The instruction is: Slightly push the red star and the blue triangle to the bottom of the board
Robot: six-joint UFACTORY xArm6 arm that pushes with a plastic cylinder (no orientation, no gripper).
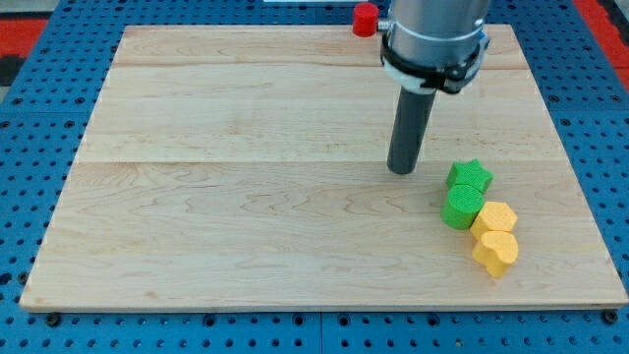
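Note:
My tip [401, 169] rests on the wooden board [246, 197], right of centre. A red block [366, 19] shows at the view's top edge, just left of the arm body; its shape cannot be made out and the arm hides part of it. No blue triangle shows in the view. The tip is well below the red block and a little to the left of the green blocks.
A green star [470, 177] and a green rounded block [462, 207] sit right of the tip. Two yellow blocks [497, 216] [495, 252] lie just below them towards the view's bottom right. A blue pegboard [29, 147] surrounds the board.

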